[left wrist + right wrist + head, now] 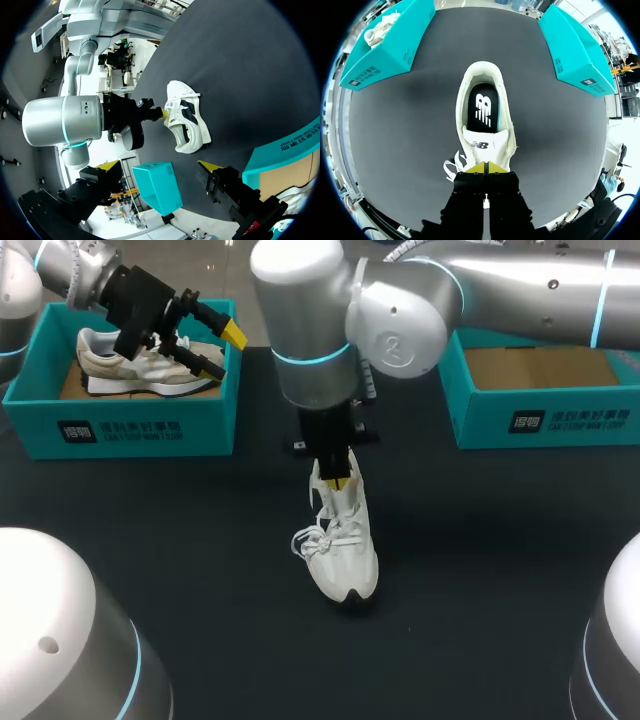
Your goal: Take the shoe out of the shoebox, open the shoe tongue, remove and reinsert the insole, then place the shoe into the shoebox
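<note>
So the right jaws are pressed together, tips down right at the base of the tongue (pixel 482 145) of the white sneaker (pixel 345 550). I can't see any gap between them, and honestly can't tell if they've nipped any fabric or lace. The sneaker sits upright in the middle of the worktop (pixel 180 560), out of its box, with the black insole (pixel 481 107) lying flat inside. I'd call this the open-the-tongue step, insole bit not yet done. Next move, I reckon: get that tongue drawn forward toward the toe so the mouth is wide enough, then go for the insole's heel end. The left jaws are wide apart, holding nothing, hanging over the shoebox (pixel 120 425) at the far-left corner, which has a beige sneaker (pixel 130 368) in it. The other shoebox (pixel 540 420), at the far-right corner, shows only its cardboard floor, so that's probably where this one goes back.
</note>
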`<move>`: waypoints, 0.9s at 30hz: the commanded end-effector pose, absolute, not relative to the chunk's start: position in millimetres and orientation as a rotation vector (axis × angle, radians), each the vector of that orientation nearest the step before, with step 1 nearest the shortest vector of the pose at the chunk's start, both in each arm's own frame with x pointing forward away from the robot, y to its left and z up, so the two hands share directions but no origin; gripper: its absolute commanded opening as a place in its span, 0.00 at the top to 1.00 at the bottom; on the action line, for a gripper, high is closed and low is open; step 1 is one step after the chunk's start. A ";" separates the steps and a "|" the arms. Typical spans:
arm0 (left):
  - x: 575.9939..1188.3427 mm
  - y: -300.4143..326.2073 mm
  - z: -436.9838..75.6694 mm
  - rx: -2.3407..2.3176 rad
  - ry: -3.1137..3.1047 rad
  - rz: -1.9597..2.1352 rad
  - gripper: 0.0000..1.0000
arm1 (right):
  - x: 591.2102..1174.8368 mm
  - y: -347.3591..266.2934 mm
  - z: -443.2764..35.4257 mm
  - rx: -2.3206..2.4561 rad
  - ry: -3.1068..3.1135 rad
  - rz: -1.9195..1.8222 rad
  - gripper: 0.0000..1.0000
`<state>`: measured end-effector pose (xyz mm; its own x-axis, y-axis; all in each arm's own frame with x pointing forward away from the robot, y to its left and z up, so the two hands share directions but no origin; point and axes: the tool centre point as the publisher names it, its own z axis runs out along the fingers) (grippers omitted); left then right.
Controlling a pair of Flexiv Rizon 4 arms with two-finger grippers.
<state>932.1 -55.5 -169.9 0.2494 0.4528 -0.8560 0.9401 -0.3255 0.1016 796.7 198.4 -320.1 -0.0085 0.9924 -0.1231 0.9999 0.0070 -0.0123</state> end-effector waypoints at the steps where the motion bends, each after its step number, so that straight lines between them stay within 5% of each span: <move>1: 932.0 -55.0 -169.3 1.897 1.268 -0.988 0.00 | 804.8 200.9 -335.9 2.139 2.175 -0.154 1.00; 10: 932.0 -55.0 -169.3 1.897 1.268 -0.988 0.00 | 807.8 191.0 -321.0 2.075 2.202 -0.043 1.00; 16: 932.0 -55.0 -169.3 1.897 1.268 -0.988 0.00 | 814.0 188.9 -295.8 1.628 2.540 0.181 1.00; 27: 932.0 -55.0 -169.3 1.897 1.268 -0.988 0.00 | 819.7 194.5 -296.2 1.325 2.674 0.039 1.00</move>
<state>932.1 -55.5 -169.9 0.2494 0.4528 -0.8560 0.9401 -0.3255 0.1017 818.7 192.4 -296.4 -0.5043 0.8573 -0.1035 0.8506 0.5138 0.1118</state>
